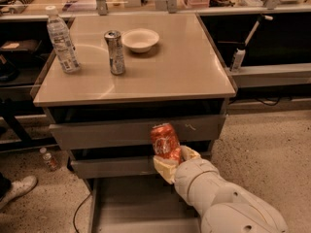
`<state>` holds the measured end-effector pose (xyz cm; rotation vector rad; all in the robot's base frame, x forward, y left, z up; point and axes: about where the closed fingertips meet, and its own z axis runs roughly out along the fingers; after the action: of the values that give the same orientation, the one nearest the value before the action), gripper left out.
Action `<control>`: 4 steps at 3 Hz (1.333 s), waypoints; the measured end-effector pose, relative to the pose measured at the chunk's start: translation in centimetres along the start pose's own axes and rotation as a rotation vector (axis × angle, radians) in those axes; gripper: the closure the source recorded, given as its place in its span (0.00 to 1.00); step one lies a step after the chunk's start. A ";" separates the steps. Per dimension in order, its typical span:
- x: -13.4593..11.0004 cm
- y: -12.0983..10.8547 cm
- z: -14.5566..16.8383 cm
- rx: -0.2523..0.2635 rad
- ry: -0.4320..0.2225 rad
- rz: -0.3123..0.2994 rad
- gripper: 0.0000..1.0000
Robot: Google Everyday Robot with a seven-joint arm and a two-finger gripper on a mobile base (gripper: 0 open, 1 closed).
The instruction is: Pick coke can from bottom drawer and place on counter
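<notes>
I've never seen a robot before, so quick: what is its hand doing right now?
Gripper: shut on the coke can, holding it above the open bottom drawer.

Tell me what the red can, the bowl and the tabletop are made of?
The coke can, held by the gripper before the drawers, looks like glossy painted metal. The bowl seems matte plastic or ceramic. The counter looks like glossy laminate, reflecting light.
</notes>
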<state>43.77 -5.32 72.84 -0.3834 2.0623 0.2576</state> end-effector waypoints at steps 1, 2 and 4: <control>-4.5 -1.2 -0.9 0.052 -0.098 -0.021 1.00; -9.5 -2.4 -1.9 0.103 -0.193 -0.046 1.00; -13.2 -3.4 -1.5 0.146 -0.302 -0.041 1.00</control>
<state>50.00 -6.78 85.02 -0.2784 1.7623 0.1302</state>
